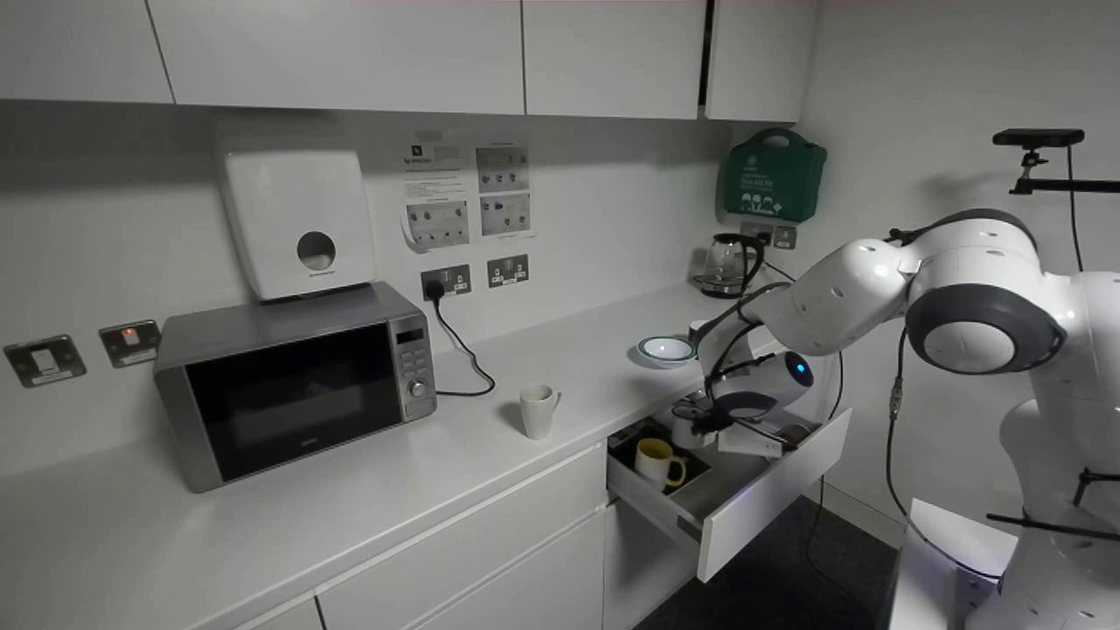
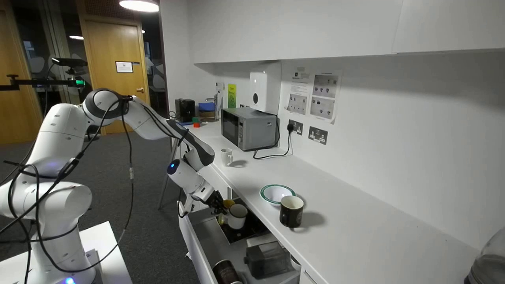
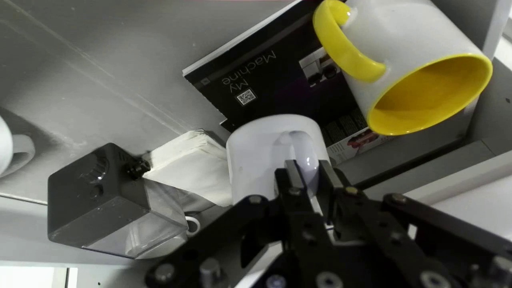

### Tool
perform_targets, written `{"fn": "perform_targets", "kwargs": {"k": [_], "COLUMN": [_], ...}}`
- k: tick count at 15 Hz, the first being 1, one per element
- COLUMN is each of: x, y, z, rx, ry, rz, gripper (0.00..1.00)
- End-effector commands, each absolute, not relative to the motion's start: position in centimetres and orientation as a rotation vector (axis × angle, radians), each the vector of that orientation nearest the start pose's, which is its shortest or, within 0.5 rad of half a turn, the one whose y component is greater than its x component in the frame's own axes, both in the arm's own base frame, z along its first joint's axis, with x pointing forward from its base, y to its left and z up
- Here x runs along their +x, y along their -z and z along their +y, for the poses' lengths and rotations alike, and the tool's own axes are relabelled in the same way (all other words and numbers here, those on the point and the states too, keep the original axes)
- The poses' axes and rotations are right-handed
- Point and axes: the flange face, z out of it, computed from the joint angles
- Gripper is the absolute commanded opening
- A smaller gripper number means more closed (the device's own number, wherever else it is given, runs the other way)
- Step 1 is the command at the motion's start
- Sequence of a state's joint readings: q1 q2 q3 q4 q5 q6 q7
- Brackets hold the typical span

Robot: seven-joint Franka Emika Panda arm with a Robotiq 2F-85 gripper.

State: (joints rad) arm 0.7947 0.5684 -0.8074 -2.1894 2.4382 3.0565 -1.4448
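Gripper (image 3: 311, 175) pinches white mug (image 3: 256, 160) by handle (image 3: 304, 150); 1 yellow-handled mug (image 3: 400, 44) beside white mug, 1 dark-grey box (image 3: 96, 188) opposite side.

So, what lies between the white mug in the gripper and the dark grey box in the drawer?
In the wrist view, a pale stack, likely paper, shows between the white mug and the dark grey box.

Free drawer floor (image 3: 104, 52); yellow-handled mug (image 3: 404, 56) crowds fingers (image 3: 295, 177).
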Motion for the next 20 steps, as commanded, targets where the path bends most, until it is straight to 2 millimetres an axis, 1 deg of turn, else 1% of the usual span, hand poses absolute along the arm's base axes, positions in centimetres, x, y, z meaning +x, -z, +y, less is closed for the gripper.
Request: {"fn": "perform_targets", "kwargs": {"k": [1, 8, 20], "x": [48.9, 48.9, 48.8], "y": [-20.6, -19.8, -17.8], "z": [-7.7, -7.8, -6.8], "rx": [-2.728, -2.749, -2.697], "ry": [1.098, 1.116, 1.059], "rz": [1.116, 1.120, 1.133], "gripper": [0.04, 0.04, 0.04]}}
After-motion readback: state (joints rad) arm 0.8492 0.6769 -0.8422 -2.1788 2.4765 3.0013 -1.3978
